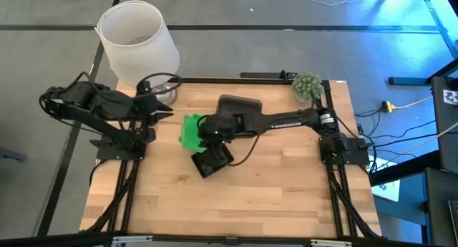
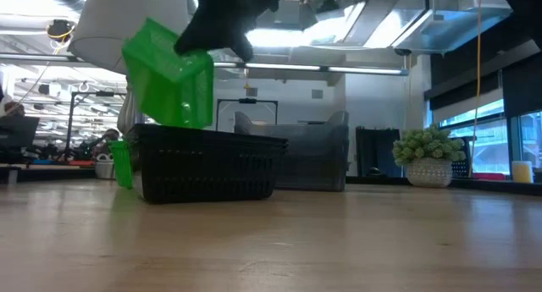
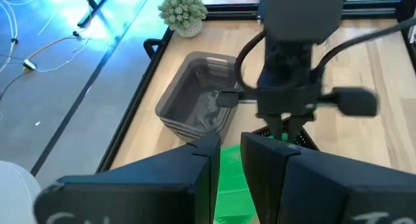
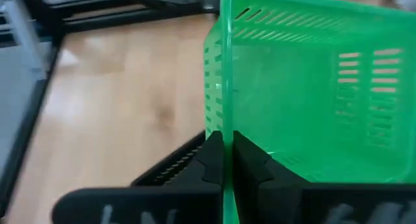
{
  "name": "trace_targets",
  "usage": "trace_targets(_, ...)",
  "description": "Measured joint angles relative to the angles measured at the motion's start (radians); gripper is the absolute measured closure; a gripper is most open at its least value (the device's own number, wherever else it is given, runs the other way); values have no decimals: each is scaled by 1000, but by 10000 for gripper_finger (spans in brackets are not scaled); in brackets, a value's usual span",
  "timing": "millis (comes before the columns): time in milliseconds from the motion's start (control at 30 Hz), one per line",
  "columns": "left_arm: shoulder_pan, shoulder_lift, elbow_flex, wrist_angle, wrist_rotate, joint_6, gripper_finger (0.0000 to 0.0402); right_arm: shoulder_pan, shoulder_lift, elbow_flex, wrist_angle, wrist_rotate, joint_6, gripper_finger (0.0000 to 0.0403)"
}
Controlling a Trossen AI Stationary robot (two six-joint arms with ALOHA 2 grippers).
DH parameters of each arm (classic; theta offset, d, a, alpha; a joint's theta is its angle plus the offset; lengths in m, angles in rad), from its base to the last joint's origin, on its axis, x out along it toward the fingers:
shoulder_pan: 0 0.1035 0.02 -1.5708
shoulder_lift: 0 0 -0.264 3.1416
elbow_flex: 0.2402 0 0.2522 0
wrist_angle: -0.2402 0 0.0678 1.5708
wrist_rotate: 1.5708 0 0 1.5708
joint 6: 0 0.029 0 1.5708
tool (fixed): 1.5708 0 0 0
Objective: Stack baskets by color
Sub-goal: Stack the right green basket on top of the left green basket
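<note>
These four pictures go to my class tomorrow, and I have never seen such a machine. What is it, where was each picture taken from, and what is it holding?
It is a robot with two dark arms at a wooden table. One picture looks down from above, one looks level across the tabletop, and two come from cameras on the arms' wrists. The right hand is shut on the wall of a green basket, held tilted in the air above the black baskets. Grey baskets are stacked farther back. The left hand waits at the table's left side, holding nothing. A white lampshade and a small plant stand at the far edge.
</note>
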Motion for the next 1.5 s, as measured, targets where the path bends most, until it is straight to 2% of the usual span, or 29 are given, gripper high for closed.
trace_targets(100, 0, -4, 0, 0, 0, -1, 347, -13, 12, 1, -8, 42, 11, 397)
trace_targets(433, 0, -2, 0, 0, 26, 0, 347, -42, 53, 1, -105, 47, 113, 397)
trace_targets(600, 0, -2, 0, 0, 26, 0, 347, -42, 54, 1, -143, 130, 138, 397)
trace_targets(767, 0, -2, 0, 0, 27, 1, 347, -49, 54, 1, -196, 156, 162, 385)
trace_targets(1033, 0, -2, 0, 0, 27, 7, 347, -64, 54, 1, -220, 159, 160, 365)
trace_targets(1500, 1, -2, 0, 0, 27, 8, 347, -68, 54, 1, -199, 145, 79, 368)
